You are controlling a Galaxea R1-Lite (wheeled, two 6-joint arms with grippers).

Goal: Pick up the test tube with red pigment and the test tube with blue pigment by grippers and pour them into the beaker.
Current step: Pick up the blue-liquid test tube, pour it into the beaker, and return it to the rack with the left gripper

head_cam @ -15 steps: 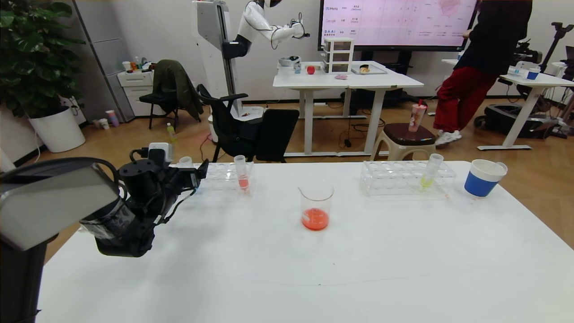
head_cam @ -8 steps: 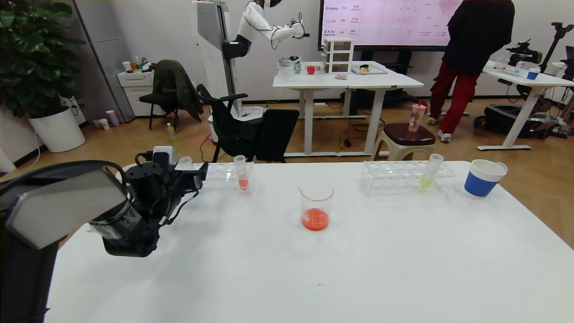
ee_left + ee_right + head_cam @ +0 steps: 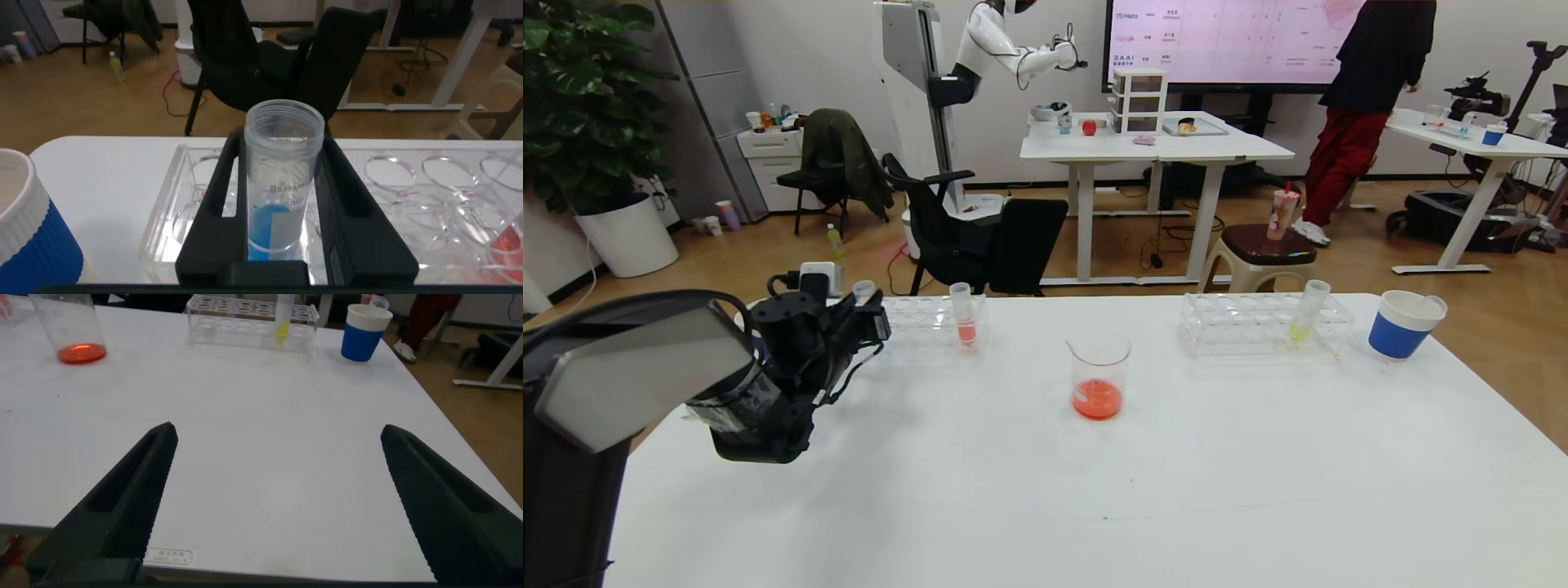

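The test tube with blue pigment (image 3: 282,188) stands at the left end of the left clear rack (image 3: 923,322); only its rim (image 3: 863,287) shows in the head view. My left gripper (image 3: 280,147) is shut on it, a black finger pressed against each side. The beaker (image 3: 1099,367) stands mid-table with orange-red liquid in its bottom; it also shows in the right wrist view (image 3: 69,327). No deep-red tube shows; a tube with a little salmon-pink liquid (image 3: 963,314) stands in the left rack. My right gripper (image 3: 279,431) is open and empty over the table's near right part.
A second clear rack (image 3: 1241,322) at the back right holds a yellow-liquid tube (image 3: 1307,310). A blue-and-white paper cup (image 3: 1403,325) stands beside it. Another such cup (image 3: 33,237) stands next to the left rack. Chairs, tables and a person are beyond the table.
My left gripper has moved in around the blue tube and its fingers have closed on it. The person at the back has walked to the left.
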